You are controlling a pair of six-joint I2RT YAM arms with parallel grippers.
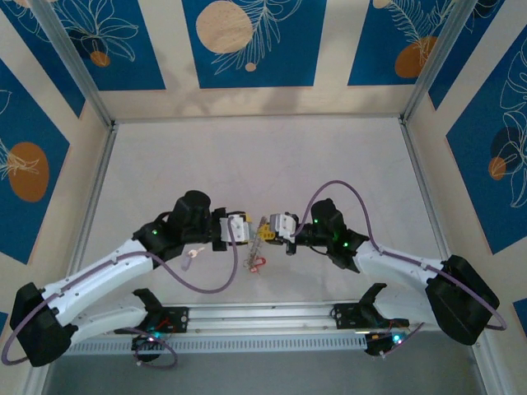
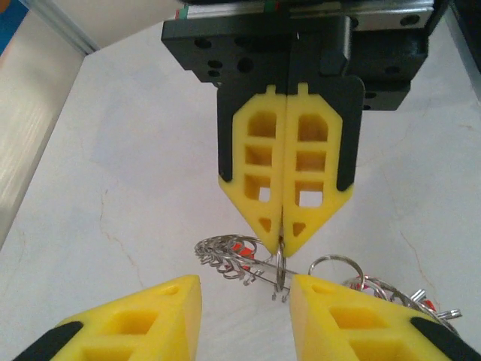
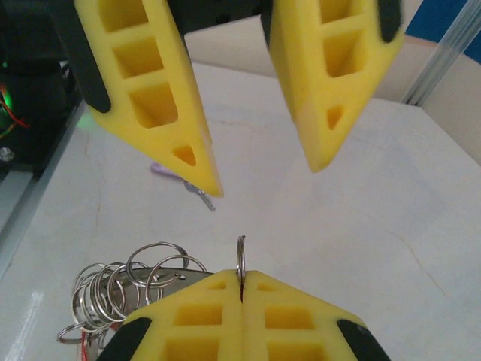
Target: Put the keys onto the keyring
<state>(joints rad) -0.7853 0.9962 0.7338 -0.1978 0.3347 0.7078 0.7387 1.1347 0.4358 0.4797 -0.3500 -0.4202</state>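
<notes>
Grippers meet tip to tip over the near middle of the table [image 1: 263, 148]. The right gripper [image 1: 270, 227] is clenched on the keyring [image 2: 279, 265]. In the left wrist view its two yellow fingers [image 2: 259, 173] press flat together and nip the top of a thin ring seen edge-on, which hangs below their tips. In the right wrist view the same ring [image 3: 240, 259] stands up out of the seam of the closed right gripper [image 3: 242, 277].

The left gripper [image 1: 254, 232] is released. Its fingers [image 2: 173, 316] stand well apart on either side of the hanging ring and do not touch it [image 2: 246, 289]. From the right wrist, the left gripper [image 3: 267, 174] gapes just beyond the ring.

A jagged bunch of wire loops [image 2: 225, 254] lies just beside the held ring, with red bits [image 2: 239, 247] among the loops. More loops [image 3: 113, 289] crowd beside the right gripper's fingers. The bunch hangs above the table.

A red key [image 1: 258, 263] hangs from the bunch, just nearer the bases than the grippers. A pale key [image 1: 191, 262] lies beside the left arm [image 1: 107, 276], apart from the ring.
</notes>
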